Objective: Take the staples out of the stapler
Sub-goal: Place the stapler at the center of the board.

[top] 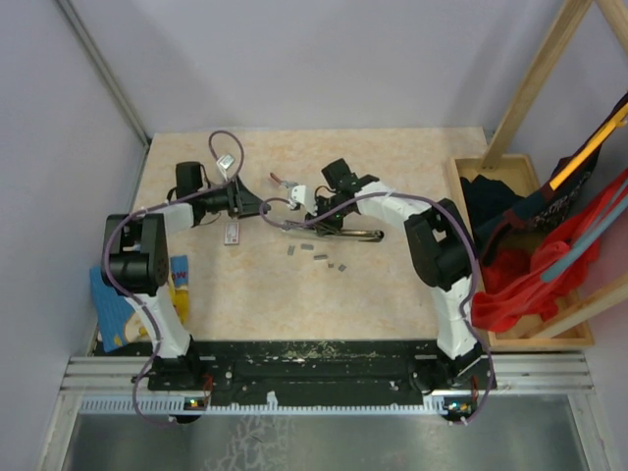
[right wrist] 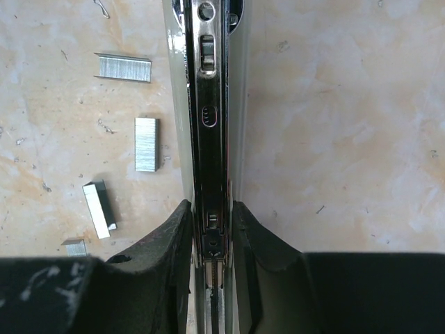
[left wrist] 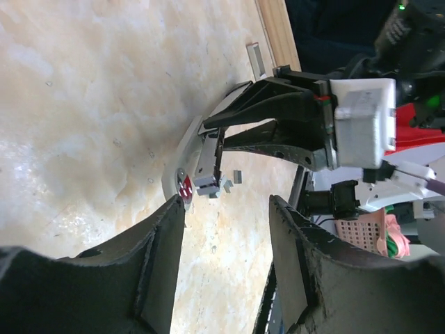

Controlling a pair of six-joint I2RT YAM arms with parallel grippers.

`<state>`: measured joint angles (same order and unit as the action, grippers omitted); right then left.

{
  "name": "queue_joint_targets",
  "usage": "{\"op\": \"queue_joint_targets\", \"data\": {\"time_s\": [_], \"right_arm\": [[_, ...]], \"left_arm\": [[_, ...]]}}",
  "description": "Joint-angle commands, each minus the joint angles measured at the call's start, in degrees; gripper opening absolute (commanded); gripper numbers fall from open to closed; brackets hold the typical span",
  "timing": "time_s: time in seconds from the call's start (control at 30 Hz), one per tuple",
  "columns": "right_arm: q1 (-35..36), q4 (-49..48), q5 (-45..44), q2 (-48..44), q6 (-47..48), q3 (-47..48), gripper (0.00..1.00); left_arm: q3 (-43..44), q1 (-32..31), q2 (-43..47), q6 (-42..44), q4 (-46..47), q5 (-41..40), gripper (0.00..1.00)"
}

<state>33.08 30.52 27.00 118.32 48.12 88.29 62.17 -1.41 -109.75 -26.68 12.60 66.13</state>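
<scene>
Clamping the stapler from both sides, the right gripper has its fingers pressed onto the shiny metal rail. The stapler sits at mid-table. The left gripper is spread with nothing between its fingers, just off the stapler's front end. Five short strips of staples lie loose on the table, just beside the stapler on its near side. A white-and-red tag lies near the left gripper. A small clip lies behind. A wooden tray of cloth stands well apart at the right edge.

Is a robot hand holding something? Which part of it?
The right gripper pinches the stapler across its long sides. The left gripper is open and holds nothing.
</scene>
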Motion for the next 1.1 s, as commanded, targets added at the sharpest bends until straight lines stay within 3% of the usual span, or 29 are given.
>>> {"op": "queue_joint_targets", "data": {"time_s": [0.0,0.4,0.73,1.07], "right_arm": [[-1.7,4.2,-1.2,2.1,2.4,4.0,0.08],[-6.1,12.7,-5.1,8.9,8.1,14.8,0.09],[-9.1,19.3,-10.0,14.4,14.8,22.7,0.10],[-14.9,21.4,-12.8,17.2,18.6,27.1,0.11]], "left_arm": [[-0.3,1.7,4.2,2.7,-1.0,1.8,0.57],[-1.3,7.9,11.6,10.9,-7.9,4.0,0.60],[-1.4,13.7,18.3,22.6,-21.0,7.4,0.65],[-0.3,18.7,21.9,38.4,-36.6,9.5,0.76]]}}
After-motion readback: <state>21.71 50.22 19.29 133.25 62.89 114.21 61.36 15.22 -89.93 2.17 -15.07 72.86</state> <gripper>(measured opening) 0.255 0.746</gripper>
